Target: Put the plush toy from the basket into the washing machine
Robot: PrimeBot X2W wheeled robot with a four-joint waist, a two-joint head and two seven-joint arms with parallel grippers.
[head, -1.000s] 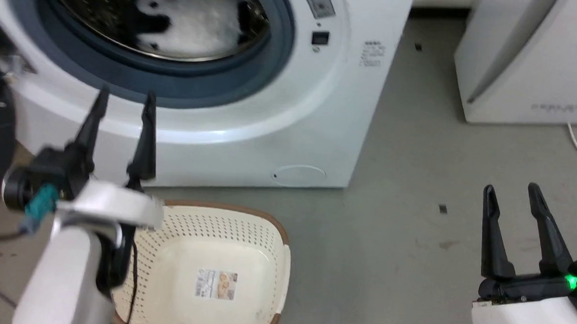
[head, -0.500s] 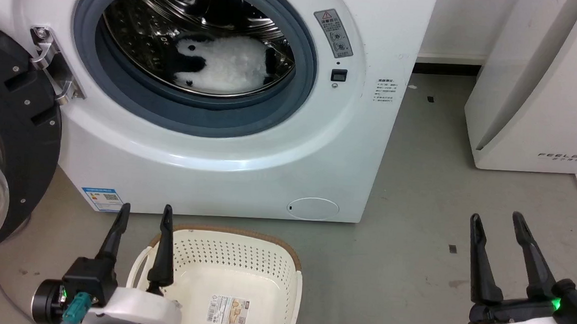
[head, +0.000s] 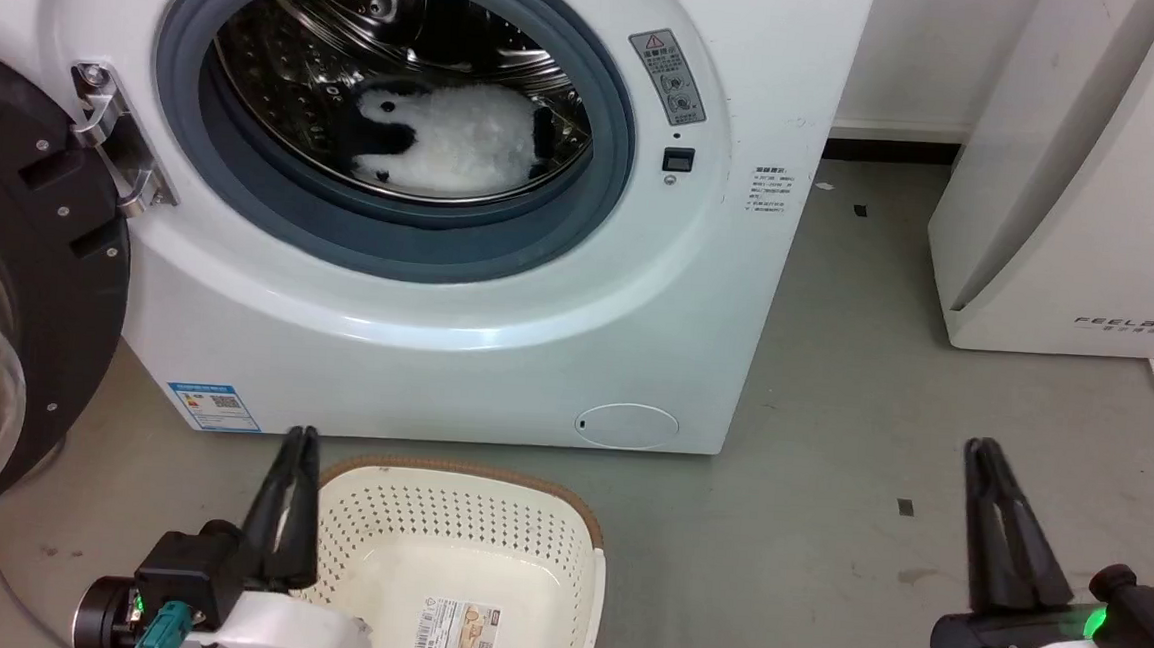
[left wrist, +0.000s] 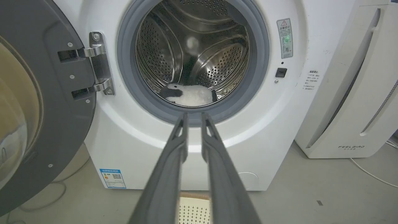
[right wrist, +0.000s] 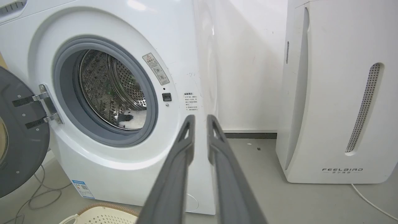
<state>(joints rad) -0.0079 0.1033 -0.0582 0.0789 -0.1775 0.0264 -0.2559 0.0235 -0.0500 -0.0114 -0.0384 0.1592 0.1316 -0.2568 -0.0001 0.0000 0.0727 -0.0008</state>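
Plush toy [head: 448,141] in washing machine [head: 435,355], basket [head: 445,516] vacant: placement done. Left gripper [head: 300,437], right gripper [head: 986,451] pinched closed, apparently empty; nothing left.

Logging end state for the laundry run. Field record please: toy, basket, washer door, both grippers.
plush toy: lying in the steel drum of the washing machine
door: open, swung to the robot's left
basket: on the floor before the washer; paper label on its bottom, no toy seen in it
left gripper: shut, empty, by the basket's left rim
right gripper: shut, empty, over the floor right of the basket
nearby: white FEELBIRD appliance at right
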